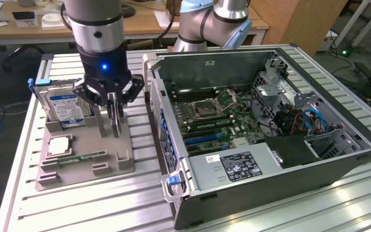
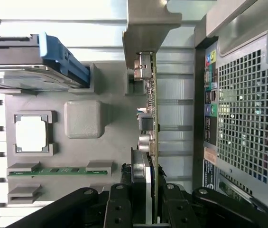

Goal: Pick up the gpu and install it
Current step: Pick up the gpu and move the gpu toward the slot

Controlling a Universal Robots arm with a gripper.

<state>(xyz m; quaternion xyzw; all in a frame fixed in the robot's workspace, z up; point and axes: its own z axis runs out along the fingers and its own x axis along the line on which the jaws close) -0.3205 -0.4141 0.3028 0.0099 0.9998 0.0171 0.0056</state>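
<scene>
Your arm (image 1: 95,29) stands tall and points straight down over the gray tray (image 1: 85,170) on the table. Its gripper (image 1: 114,121) hangs low, with its two fingers pressed together on the gpu (image 2: 152,85), one on each flat side of the thin card. The gpu stands up on its edge at the tray, between the hard drive (image 1: 63,106) and the open computer case (image 1: 250,159), and it is not inside the case.

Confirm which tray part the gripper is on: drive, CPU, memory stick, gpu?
The gpu: the thin card on edge, clasped by the gripper. The drive, CPU and memory stick sit untouched in their own slots.
</scene>
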